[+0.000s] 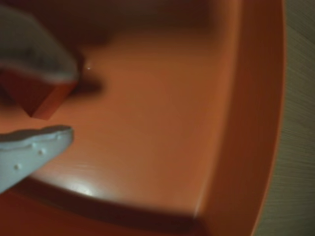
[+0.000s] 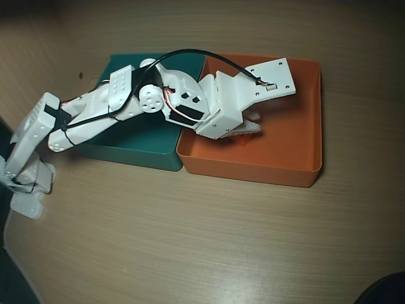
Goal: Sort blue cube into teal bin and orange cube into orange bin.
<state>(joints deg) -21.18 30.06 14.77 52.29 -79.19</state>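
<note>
Orange cube (image 1: 47,101) free of end effector (image 1: 61,105), low over orange bin (image 1: 246,123) floor. Placing step; next move calls for parting the fingers to drop it inside.

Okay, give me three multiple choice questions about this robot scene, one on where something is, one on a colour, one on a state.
1. The gripper is over which bin?
A. teal bin
B. orange bin
C. neither

2. What colour is the cube beside the fingers?
A. blue
B. green
C. orange

3. How do the bins lie?
A. side by side, touching
B. stacked
C. far apart

Answers: 1 B, the wrist view shows an orange floor below. 2 C, the orange cube sits there. 3 A, the teal bin abuts the orange one in the overhead view.
</note>
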